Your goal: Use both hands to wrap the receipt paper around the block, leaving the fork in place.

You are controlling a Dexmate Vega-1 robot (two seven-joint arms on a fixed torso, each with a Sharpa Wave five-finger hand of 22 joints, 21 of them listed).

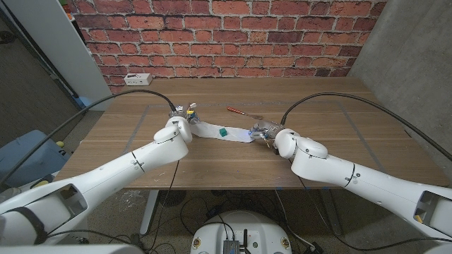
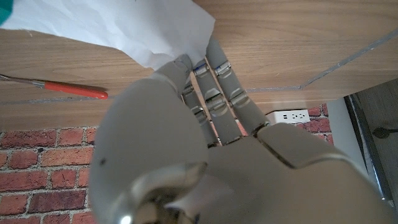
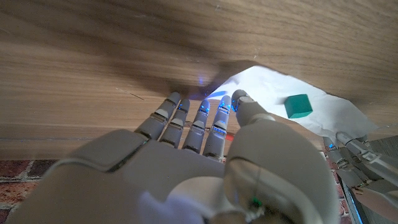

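Wooden table: one paper, block, fork.

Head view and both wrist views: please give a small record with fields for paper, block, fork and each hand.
paper: white receipt paper strip flat on the wooden table
block: small green cube on the paper
fork: orange-handled fork beyond the paper, apart from it
left hand: fingers touching one paper end
right hand: fingertips at the other end

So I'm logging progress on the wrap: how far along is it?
Early stage. Done: the receipt paper lies spread out with the green block on it. In hand: the left hand and right hand are each at a paper end. Left: no fold over the block yet. The fork lies apart, untouched.
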